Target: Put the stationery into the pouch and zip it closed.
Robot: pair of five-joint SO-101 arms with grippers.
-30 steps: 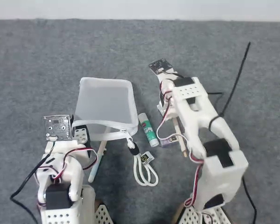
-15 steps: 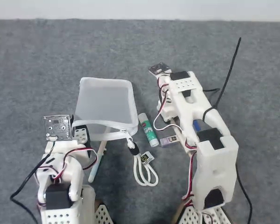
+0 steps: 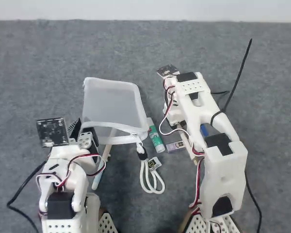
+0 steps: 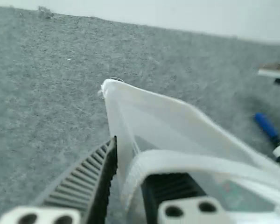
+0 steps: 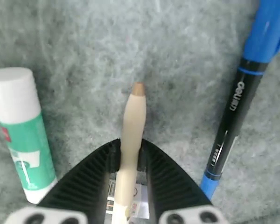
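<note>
Only the right gripper is clamped on something. On the left, the left gripper [image 4: 128, 163] has its fingers parted around the near rim of the white mesh pouch [image 3: 111, 107] and holds the mouth lifted. The mesh is limp, so the rim could slip out or the mouth could sag shut just as something arrives. A pale pen [image 3: 99, 175] lies close in front of that arm's base, where it could be knocked. The pouch's white strap loop [image 3: 152, 178] trails on the grey surface [image 3: 34, 63] between the arms, and a passing gripper could snag it.

The green-and-white glue stick [image 5: 23, 135] lies just beside the pouch's right corner. Right of it, the right gripper [image 5: 129, 142] is closed on a wooden pencil [image 5: 133, 116], gripped towards one end. The long free end may swing, or catch the pouch rim instead of entering. A blue pen [image 5: 245, 88] lies near on the far right, and a low sweep could roll it.

Open surface lies left of and beyond the pouch, with the far edge well apart. A black cable [image 3: 237, 92] crowds the right side.
</note>
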